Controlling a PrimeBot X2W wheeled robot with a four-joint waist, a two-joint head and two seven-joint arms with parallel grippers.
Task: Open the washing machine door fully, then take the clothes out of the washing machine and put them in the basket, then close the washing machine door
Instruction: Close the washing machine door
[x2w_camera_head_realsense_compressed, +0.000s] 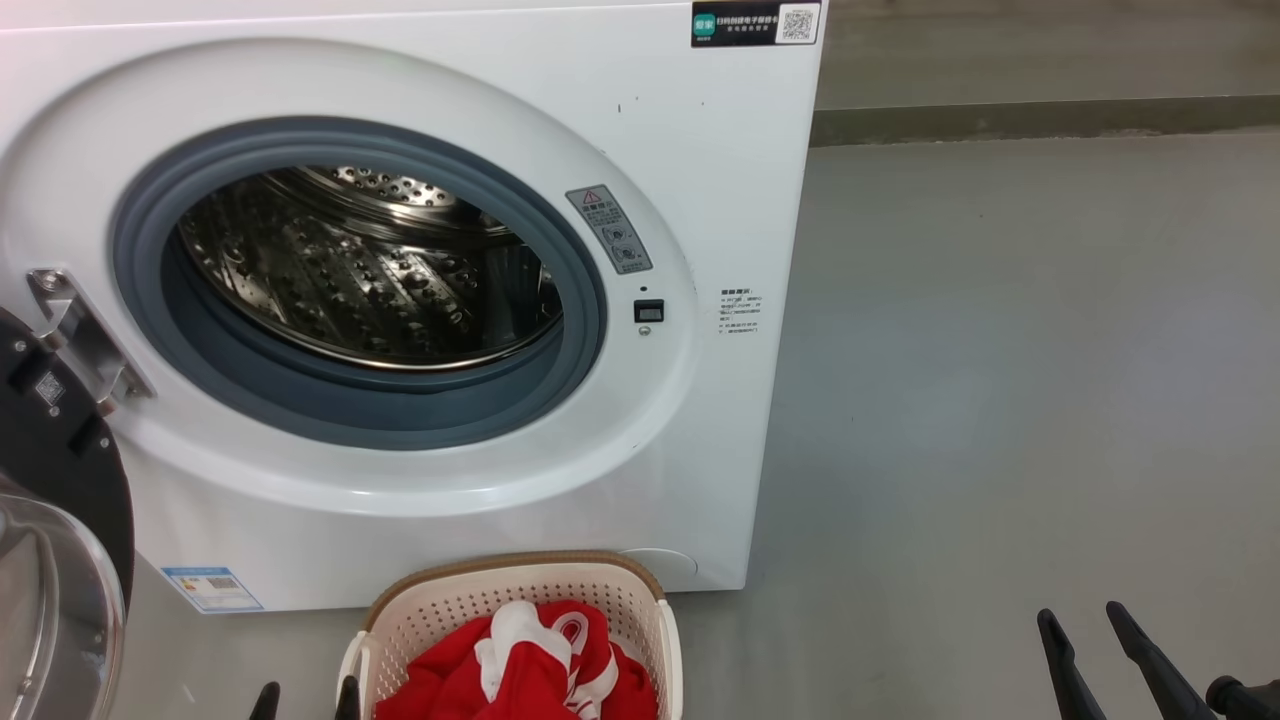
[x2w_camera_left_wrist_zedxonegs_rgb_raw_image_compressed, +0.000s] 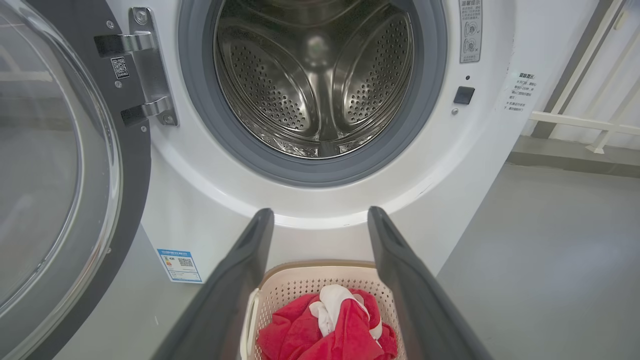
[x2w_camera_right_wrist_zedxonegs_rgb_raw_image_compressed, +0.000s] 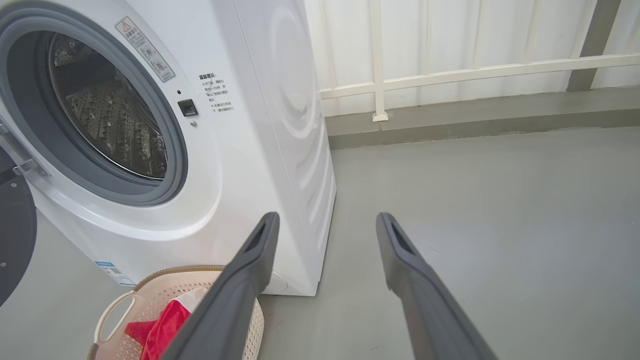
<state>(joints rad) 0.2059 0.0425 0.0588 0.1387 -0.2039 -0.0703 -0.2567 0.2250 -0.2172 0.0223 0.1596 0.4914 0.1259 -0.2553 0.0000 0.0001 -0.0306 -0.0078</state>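
The washing machine (x2w_camera_head_realsense_compressed: 700, 150) stands on the grey floor (x2w_camera_head_realsense_compressed: 1000, 400) with its mouth wide open. The washing machine door (x2w_camera_head_realsense_compressed: 60, 470) is swung right out on its metal hinge (x2w_camera_head_realsense_compressed: 85, 335) at the left side of the front, its glass bowl facing away from the opening. The steel drum (x2w_camera_head_realsense_compressed: 370, 270) looks bare from where I stand, with nothing red in what shows of it. The clothes (x2w_camera_head_realsense_compressed: 520, 670) lie heaped in the basket (x2w_camera_head_realsense_compressed: 450, 610), which sits on the floor just in front of the machine's lower front edge, below the opening.

Both arms are low and back from the work. The left gripper (x2w_camera_head_realsense_compressed: 305, 703) hangs just beside the basket's left handle, its jaws spread wide with nothing between them. From its wrist, the basket and the drum line up between the two fingers. The right gripper (x2w_camera_head_realsense_compressed: 1080, 618) is well apart over bare floor off the machine's right corner, likewise spread and empty.

By my reckoning the unloading is done and the step in hand is shutting the door. That calls for the left arm, the nearer one, to get behind the black rim on its far, outer face and sweep it round towards the grey rubber ring (x2w_camera_head_realsense_compressed: 590, 300). It then has to press until the latch side meets the front panel. The basket sits close under the door's swing, so the push ought to stay high on the rim.
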